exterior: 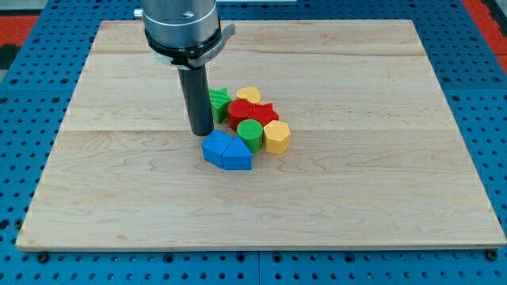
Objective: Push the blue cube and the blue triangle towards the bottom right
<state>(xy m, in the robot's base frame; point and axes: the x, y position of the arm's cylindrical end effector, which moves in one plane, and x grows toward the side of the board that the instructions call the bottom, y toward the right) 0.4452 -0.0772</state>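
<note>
My tip (201, 131), a bare rod pinching nothing, stands just at 11 o'clock of the touching blue cube (214, 148) and blue triangle (237, 153) on the wooden board (380, 174).

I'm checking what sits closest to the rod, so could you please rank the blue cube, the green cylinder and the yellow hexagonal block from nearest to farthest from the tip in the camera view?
Measured from my tip:
1. Blue cube, just below the tip, slightly toward the view's right.
2. Green cylinder, to the tip's right, in the cluster's middle.
3. Yellow hexagonal block, farther right, at the cluster's right edge.
</note>
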